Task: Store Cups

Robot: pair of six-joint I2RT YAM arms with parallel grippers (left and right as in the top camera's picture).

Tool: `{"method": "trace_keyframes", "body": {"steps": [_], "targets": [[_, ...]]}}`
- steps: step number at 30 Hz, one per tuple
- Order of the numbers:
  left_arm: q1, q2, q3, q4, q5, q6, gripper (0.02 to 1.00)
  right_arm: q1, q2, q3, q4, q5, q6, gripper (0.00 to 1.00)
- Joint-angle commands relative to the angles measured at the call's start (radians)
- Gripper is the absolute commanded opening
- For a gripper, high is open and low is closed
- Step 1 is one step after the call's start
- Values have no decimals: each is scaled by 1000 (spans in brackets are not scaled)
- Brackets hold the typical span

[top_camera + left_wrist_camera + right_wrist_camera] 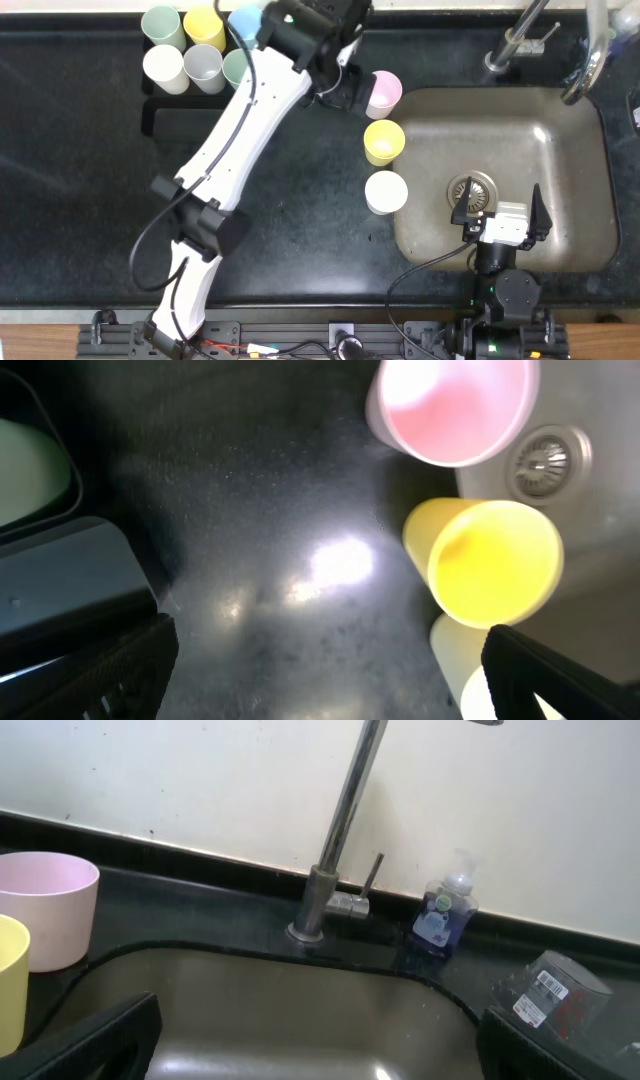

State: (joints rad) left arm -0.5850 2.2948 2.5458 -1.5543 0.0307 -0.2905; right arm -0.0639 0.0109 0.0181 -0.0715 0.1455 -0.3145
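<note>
The left arm [245, 120] is extended far forward, and the left gripper [325, 660] is held with fingers spread wide. The right arm [505, 285] is folded close to its base, the right gripper [498, 203] likewise parted.

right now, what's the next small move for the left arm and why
Probably ease the left arm toward the pink cup: its jaws stand open and empty near it, and it, the yellow cup and the white cup stand by the sink, outside the tray.

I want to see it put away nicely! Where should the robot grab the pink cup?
Probably the rim of the pink cup, from straight above, on the side away from the yellow cup close beside it. It stands upright with its mouth open.
</note>
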Motion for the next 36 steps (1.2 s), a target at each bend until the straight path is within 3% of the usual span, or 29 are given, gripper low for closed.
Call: {"method": "trace_keyframes", "body": {"steps": [1,6,10,36], "targets": [[7,67,19,7,-33,-79,998,-1,-7,-13,5,1,0,996],[1,77,19,32,-21,-77,1000,-1,-7,-13,5,1,0,998],[0,77,19,102,66,-77,1000,-1,-7,-13,5,1,0,998],[21,172,19,264,110,-85,1000,-1,-7,-13,5,1,0,998]]}}
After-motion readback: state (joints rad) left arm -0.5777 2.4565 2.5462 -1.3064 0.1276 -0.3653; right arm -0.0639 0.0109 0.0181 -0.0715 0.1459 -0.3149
